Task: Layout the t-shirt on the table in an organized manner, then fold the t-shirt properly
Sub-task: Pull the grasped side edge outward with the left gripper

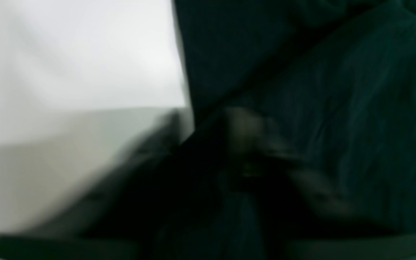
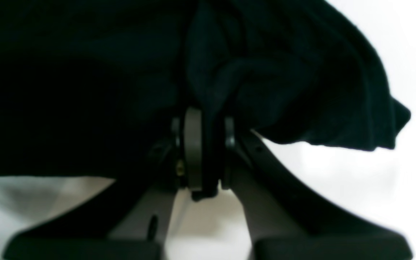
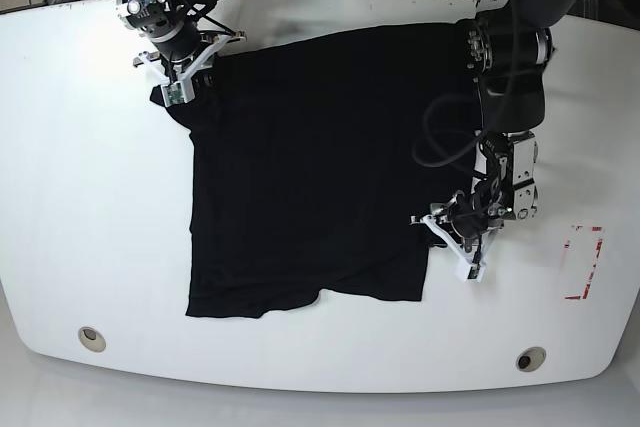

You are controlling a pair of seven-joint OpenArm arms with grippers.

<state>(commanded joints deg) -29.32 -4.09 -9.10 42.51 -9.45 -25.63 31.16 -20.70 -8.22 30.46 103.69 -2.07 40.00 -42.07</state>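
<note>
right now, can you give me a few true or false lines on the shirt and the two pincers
1. The black shirt lies spread on the white table. True.
2. The right pincer is shut on cloth. True.
3. The shirt is folded into a small square. False: it lies open in one broad layer.
4. The left pincer hangs over bare table far from the shirt. False: it is at the shirt's edge.
5. Red tape marks lie under the shirt. False: they lie beside it.
</note>
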